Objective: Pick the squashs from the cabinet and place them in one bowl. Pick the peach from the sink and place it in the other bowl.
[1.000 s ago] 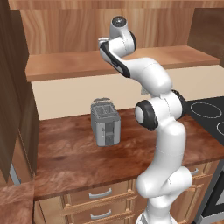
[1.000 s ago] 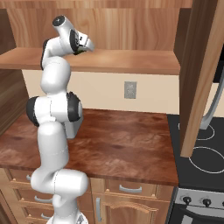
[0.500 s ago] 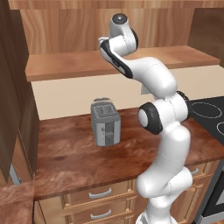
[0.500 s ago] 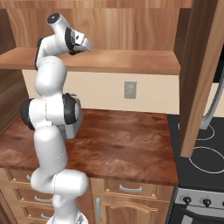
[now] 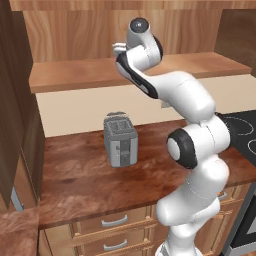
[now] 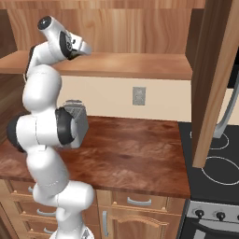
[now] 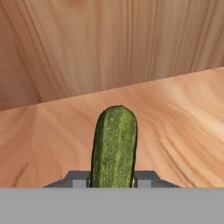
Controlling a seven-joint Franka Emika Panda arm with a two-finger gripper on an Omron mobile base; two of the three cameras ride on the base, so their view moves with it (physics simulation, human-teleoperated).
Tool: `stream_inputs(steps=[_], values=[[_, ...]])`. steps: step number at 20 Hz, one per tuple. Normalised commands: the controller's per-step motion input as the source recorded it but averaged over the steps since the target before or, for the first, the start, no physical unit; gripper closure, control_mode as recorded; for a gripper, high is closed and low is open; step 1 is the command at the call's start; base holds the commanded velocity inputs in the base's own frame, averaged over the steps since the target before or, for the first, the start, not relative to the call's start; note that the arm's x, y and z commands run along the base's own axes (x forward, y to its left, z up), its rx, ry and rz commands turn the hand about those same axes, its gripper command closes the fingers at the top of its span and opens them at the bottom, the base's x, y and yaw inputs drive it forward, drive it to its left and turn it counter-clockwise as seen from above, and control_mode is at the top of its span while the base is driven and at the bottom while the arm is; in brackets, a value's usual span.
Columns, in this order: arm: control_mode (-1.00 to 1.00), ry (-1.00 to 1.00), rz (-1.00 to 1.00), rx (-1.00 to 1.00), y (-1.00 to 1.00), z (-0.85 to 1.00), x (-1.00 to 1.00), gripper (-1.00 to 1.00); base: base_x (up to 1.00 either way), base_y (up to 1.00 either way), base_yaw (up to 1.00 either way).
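A dark green, elongated squash (image 7: 114, 144) stands between my finger tips in the hand view, and my gripper (image 7: 113, 178) is shut on it. It hangs just above the plank shelf (image 7: 183, 118) of the cabinet, with the grained back panel (image 7: 109, 43) behind it. From the base, my gripper (image 5: 118, 48) is raised to shelf height at the front edge of the cabinet shelf (image 5: 70, 75). In the right base view the gripper (image 6: 87, 48) points over the shelf (image 6: 140, 63). The bowls, peach and sink are out of view.
A grey toaster (image 5: 120, 139) stands on the brown counter (image 5: 80, 185) below the shelf, partly behind my arm in the right base view. An open dark cabinet door (image 6: 212, 74) hangs at the right over a black stove (image 6: 210, 163). A wall outlet (image 6: 138, 95) sits under the shelf.
The hand has shifted slightly to the left along the shelf front with the squash still in it, and the upper arm has leaned over. The toaster and counter stay put.
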Motion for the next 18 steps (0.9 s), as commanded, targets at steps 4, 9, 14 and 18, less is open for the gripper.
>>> stream_inputs(steps=[4, 9, 14, 18], values=[[-1.00, -0.18, 0.00, 0.00, 0.06, 0.00, -0.84, 1.00, 0.00, 0.00, 0.00], [-1.00, -0.09, 0.01, 0.01, 0.01, 0.08, -0.90, 1.00, 0.00, 0.00, 0.00], [-1.00, 0.00, 0.00, 0.06, 0.00, 0.19, -0.86, 1.00, 0.00, 0.00, 0.00], [-1.00, 0.05, 0.01, 0.12, 0.00, 0.52, -0.67, 1.00, 0.00, 0.00, 0.00]])
